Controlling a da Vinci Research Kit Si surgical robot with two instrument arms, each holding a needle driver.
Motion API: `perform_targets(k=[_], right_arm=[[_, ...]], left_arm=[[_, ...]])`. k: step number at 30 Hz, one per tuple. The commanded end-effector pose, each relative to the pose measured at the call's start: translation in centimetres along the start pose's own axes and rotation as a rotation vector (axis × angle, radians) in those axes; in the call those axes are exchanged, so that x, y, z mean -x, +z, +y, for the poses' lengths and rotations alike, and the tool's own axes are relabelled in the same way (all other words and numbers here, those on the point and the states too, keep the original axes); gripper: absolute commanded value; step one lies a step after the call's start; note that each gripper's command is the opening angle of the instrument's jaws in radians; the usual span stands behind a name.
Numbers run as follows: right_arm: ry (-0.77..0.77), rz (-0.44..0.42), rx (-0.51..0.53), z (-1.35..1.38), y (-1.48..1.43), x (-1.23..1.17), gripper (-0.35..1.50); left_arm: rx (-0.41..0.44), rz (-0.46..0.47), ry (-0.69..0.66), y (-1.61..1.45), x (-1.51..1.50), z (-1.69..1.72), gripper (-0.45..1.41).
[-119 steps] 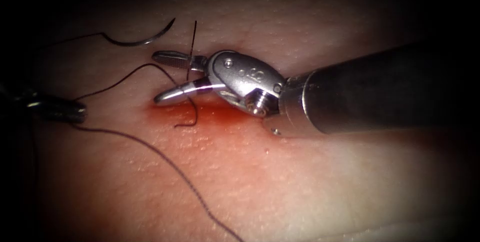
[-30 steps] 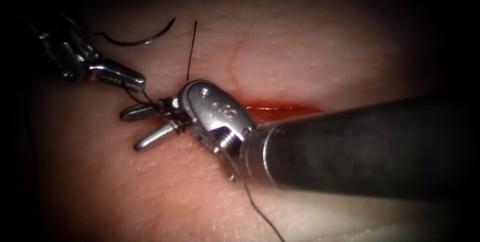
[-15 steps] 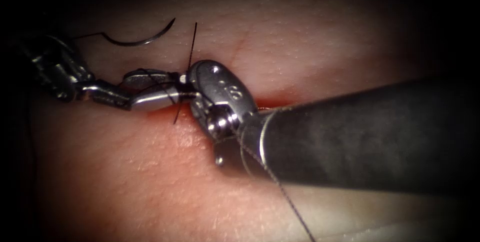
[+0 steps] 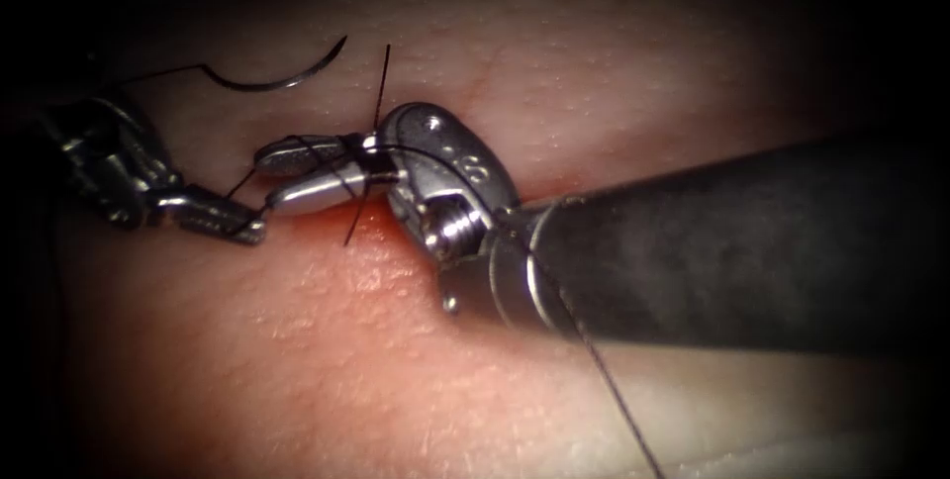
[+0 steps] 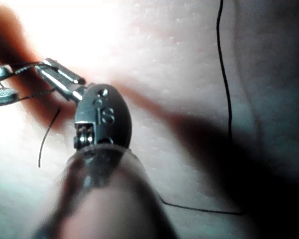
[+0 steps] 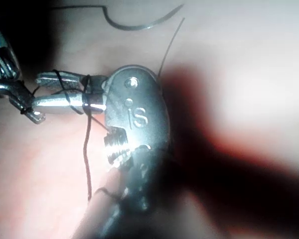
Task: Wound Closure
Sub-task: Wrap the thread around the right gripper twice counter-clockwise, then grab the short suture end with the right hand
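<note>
The needle (image 4: 272, 78) lay free on the tissue (image 4: 614, 93) at the upper left, held by neither tool. The right tool (image 4: 287, 174) had its fingers slightly apart with thread (image 4: 348, 167) wound around them. The left tool (image 4: 233, 225) had its fingers clamped on the thread, beside the red fluid (image 4: 336, 237).

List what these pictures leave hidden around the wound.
1. Cut in the pink tissue: endoscope view, the right arm's open steel claw, holding nothing, and shaft cover it beyond the red fluid.
2. Thin dark thread, held by the left arm's shut claw: bottom edge cuts it off.
3. Curved steel needle, lying free on tissue: its thread end fades into shadow.
</note>
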Motion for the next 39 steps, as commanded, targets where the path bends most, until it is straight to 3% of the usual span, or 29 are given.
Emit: perform_targets(k=[1, 9, 11, 16, 24, 27, 29, 32, 39], right_arm=[[-0.004, 0.002, -0.002, 0.01, 0.04, 0.07, 0.31], [-0.015, 0.004, -0.004, 0.0, 0.05, 0.08, 0.39], [-0.015, 0.004, -0.004, -0.02, 0.05, 0.08, 0.51], [-0.015, 0.003, -0.006, 0.0, 0.06, 0.08, 0.46], [-0.026, -0.008, -0.05, -0.02, 0.18, 0.13, 0.39], [-0.024, -0.004, -0.022, -0.04, 0.24, 0.16, 0.39], [-0.021, -0.005, -0.004, -0.03, 0.26, 0.14, 0.54], [-0.028, 0.003, 0.051, 0.03, 0.25, 0.07, 0.91], [-0.024, -0.004, 0.136, 0.11, 0.22, 0.05, 1.23]], left_arm=[[0.001, 0.008, 0.0, 0.02, 0.07, 0.0, -0.45], [-0.032, 0.134, -0.063, -0.11, 0.05, 0.0, -0.45], [-0.041, 0.148, -0.088, -0.13, 0.08, -0.01, -0.45], [-0.04, 0.159, -0.091, -0.07, 0.08, 0.03, -0.45], [-0.031, 0.038, -0.096, 0.09, 0.12, 0.0, -0.45], [-0.035, -0.008, -0.088, 0.14, 0.13, -0.01, -0.45], [-0.042, -0.029, -0.083, 0.16, 0.14, -0.02, -0.45], [-0.036, -0.089, -0.081, 0.21, 0.15, -0.01, -0.45], [-0.024, -0.18, -0.073, 0.34, 0.18, 0.08, -0.45]])
